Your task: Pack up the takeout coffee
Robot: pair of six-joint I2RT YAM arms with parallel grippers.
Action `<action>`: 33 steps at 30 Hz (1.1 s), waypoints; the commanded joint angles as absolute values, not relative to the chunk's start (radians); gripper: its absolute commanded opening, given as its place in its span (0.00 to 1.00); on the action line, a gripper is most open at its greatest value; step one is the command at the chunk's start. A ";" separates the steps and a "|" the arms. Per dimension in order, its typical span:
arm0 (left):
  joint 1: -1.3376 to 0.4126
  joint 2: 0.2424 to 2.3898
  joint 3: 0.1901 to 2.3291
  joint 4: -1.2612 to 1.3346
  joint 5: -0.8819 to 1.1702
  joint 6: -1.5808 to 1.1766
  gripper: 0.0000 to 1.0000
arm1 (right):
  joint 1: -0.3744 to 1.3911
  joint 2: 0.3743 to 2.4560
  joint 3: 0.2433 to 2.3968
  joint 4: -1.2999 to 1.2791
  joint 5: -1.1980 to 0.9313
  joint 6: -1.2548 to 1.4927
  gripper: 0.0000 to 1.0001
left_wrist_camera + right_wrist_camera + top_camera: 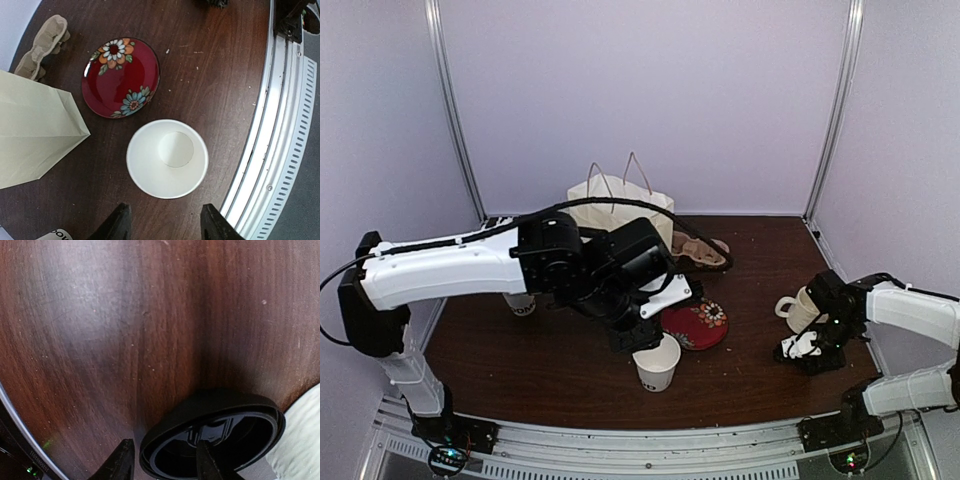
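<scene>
Here, the paper cup [657,362] stands upright and uncovered on the dark wooden surface [750,385], near its front edge. From the left wrist view the cup [167,159] looks empty, its pale bottom showing. The left gripper [165,211] hovers over it, released. Its two dark fingers [118,224] are spread wide, and the cup sits just beyond their tips rather than between them.

A red plate [121,77] painted with flowers lies just beside the cup, a little farther back. Behind it stand a cream paper bag [620,200] with cord handles and a brown cardboard cup holder [702,250]. A second cup [520,303] with dark letters sits well off to the left, its top hidden under the left arm.

The black lid [240,427] is on the right side of the surface, at the right gripper [164,445]. Its hollow side faces the wrist camera. This gripper is unclenched too. One finger [122,460] is outside the rim with a sliver of surface showing between them, and the other crosses in front of the lid's hollow. From above, the right gripper [802,348] is low over the surface, just in front of a cream mug [802,308] with a handle. Cup and lid are well apart.
</scene>
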State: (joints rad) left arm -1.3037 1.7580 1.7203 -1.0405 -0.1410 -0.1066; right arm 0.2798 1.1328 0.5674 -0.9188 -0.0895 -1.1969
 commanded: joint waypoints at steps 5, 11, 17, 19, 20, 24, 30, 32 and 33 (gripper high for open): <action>-1.281 1.679 1.615 -0.804 -0.246 -0.135 0.50 | 0.331 1.150 0.541 -0.904 -0.057 -1.178 0.36; -1.280 1.680 1.600 -0.799 -0.260 -0.137 0.50 | 0.353 1.146 0.595 -0.980 -0.101 -1.143 0.19; -1.279 1.600 1.535 -0.697 -0.315 -0.083 0.50 | 0.376 1.133 0.816 -1.181 -0.294 -1.082 0.13; -1.275 1.576 1.514 -0.651 -0.343 -0.040 0.51 | 0.397 1.139 0.939 -1.237 -0.410 -1.039 0.13; -1.271 1.565 1.504 -0.620 -0.358 -0.015 0.55 | 0.406 1.146 0.997 -1.257 -0.470 -1.019 0.13; -1.261 1.514 1.451 -0.439 -0.454 0.120 0.76 | 0.422 1.215 1.248 -1.316 -0.759 -0.926 0.12; -1.223 1.439 1.353 -0.090 -0.354 0.307 0.97 | 0.422 1.301 1.455 -1.281 -1.137 -0.767 0.12; -1.222 1.401 1.279 0.068 -0.267 0.353 0.97 | 0.422 1.326 1.513 -1.277 -1.238 -0.724 0.12; -1.222 1.384 1.259 0.105 -0.207 0.382 0.95 | 0.421 1.339 1.537 -1.264 -1.279 -0.696 0.12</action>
State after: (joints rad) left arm -1.2232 1.4460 1.3487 -0.2440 -0.3626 0.2230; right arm 0.4152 1.2991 1.4487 -1.2533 -0.9691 -0.8268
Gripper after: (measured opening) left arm 0.970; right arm 0.121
